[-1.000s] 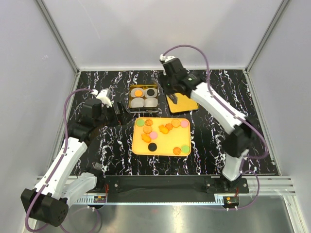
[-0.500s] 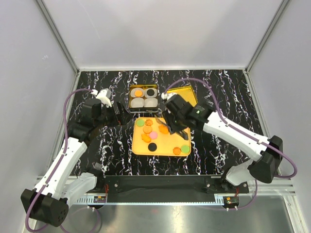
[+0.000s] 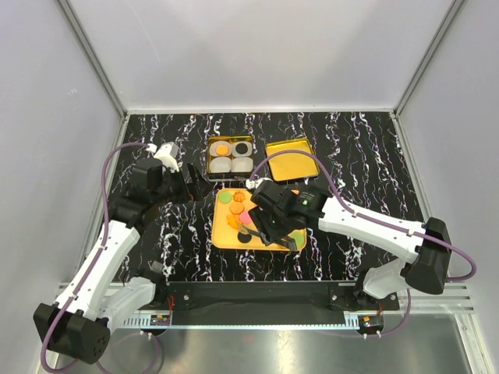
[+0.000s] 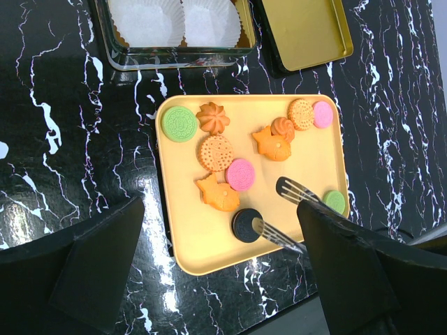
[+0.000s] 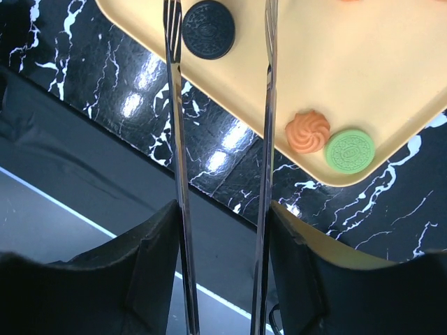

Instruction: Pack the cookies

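Observation:
Several cookies, orange, pink, green and black, lie on the yellow tray (image 3: 224, 238), also in the left wrist view (image 4: 209, 248). My right gripper (image 3: 274, 220) is half open, holding metal tongs (image 5: 174, 105), whose tines are spread over the tray's near edge. One tine tip lies against the black cookie (image 4: 245, 225), also seen in the right wrist view (image 5: 207, 28). An orange swirl cookie (image 5: 308, 131) and a green cookie (image 5: 349, 151) lie at the tray's near right corner. My left gripper (image 3: 191, 183) is open and empty, left of the tray.
A gold tin (image 3: 231, 156) behind the tray holds white liners (image 4: 147, 19); the two far ones hold an orange and a black cookie. The tin's lid (image 3: 290, 160) lies open side up at the back right. Cage walls surround the black marble table (image 3: 374, 156).
My right arm has swung from the lid at the back down over the tray. The tongs' tips now stand by the black cookie. The left arm has not moved.

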`<state>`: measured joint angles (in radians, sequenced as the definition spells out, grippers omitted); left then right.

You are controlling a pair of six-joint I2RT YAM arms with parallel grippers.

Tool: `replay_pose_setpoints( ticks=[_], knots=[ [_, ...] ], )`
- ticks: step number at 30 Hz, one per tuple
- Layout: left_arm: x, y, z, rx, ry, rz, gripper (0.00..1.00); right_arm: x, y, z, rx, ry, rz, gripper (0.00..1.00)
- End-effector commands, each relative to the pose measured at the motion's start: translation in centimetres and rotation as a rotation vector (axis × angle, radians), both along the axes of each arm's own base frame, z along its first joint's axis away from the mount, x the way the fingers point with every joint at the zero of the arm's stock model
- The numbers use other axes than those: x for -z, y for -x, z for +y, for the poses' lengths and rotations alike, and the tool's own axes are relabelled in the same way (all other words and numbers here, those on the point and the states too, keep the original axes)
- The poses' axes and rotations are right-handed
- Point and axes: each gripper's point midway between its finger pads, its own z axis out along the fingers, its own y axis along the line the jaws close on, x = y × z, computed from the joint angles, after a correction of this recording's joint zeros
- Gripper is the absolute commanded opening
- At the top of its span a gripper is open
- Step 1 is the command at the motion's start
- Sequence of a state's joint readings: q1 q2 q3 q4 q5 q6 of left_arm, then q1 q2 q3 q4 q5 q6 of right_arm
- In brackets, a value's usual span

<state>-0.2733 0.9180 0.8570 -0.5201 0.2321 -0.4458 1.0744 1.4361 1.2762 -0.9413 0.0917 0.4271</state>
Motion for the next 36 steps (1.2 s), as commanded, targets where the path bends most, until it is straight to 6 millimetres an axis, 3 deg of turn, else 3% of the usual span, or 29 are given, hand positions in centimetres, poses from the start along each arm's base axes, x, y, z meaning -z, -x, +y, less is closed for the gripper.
replay_pose_setpoints(
  ticks=[1, 25, 36],
  knots=[
    [-0.8, -0.7, -0.4, 0.009, 0.03, -0.044, 0.99, -0.6, 0.4, 0.9, 0.0, -0.037, -0.003, 0.58],
    [-0.8, -0.7, -0.5, 0.012, 0.031, -0.042, 0.99, 1.9, 1.7, 1.7, -0.052, 0.053, 0.042, 0.61],
    [-0.8, -0.6, -0.5, 0.013, 0.032, -0.043, 0.99, 2.5, 1.9, 1.7, -0.061, 0.094, 0.038, 0.54]
  ],
)
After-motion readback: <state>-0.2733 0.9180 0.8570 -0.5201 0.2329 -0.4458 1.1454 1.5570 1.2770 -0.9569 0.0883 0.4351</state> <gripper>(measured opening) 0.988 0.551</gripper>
